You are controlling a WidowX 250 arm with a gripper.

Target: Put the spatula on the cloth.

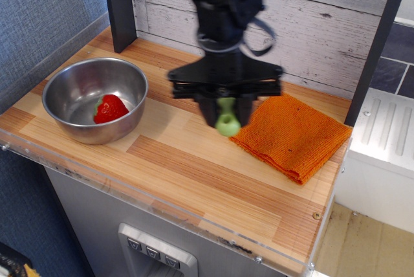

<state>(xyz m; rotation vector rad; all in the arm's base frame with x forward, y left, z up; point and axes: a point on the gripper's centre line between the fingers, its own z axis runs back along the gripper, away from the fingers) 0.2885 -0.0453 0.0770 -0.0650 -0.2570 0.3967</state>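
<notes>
My black gripper [226,114] hangs above the counter, just left of the orange knitted cloth [294,136]. It is shut on the spatula, whose light-green handle [227,121] sticks out below the fingers. The grey blade is hidden inside the gripper. The spatula is held up off the wooden counter, at the cloth's left corner. The cloth lies folded flat on the right part of the counter with nothing on it.
A steel bowl [71,86] with a red toy strawberry [110,108] in it stands at the left. A black post [118,8] rises at the back left. The counter [194,173] ends at a clear plastic front edge; a plank wall is behind.
</notes>
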